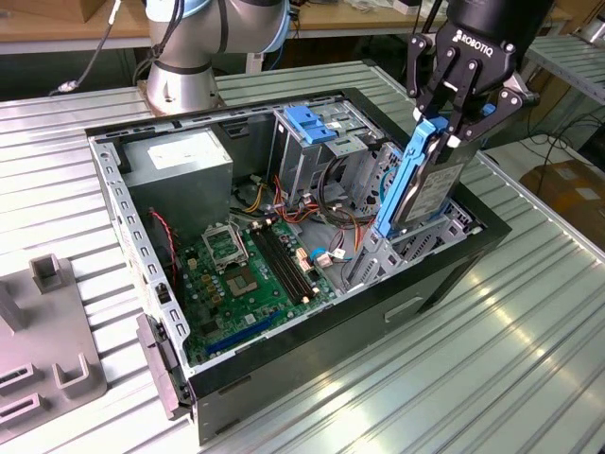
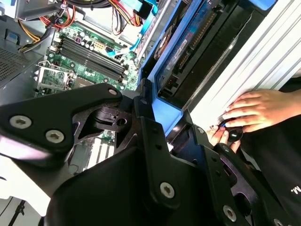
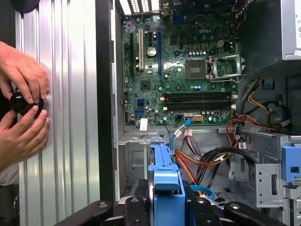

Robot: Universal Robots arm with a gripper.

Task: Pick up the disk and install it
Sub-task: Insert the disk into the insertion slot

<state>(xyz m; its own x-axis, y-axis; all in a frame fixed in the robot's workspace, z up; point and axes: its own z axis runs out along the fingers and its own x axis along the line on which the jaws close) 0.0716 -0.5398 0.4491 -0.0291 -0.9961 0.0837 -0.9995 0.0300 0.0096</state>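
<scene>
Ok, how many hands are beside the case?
2: one hand and the other hand, both on the ribbed metal table beside the open black computer case, cupping a small black knob.

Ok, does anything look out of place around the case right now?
Yes: a person's hands rest on the table beside the open case, holding a small black knob, well away from the end effector. The disk it grips is steeply tilted at the drive bay.

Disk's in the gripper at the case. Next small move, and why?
Probably ease the disk down along its tilt: the gripper is shut on its top edge, it stands tilted on edge, and its lower end is at the metal bay, not seated.
</scene>
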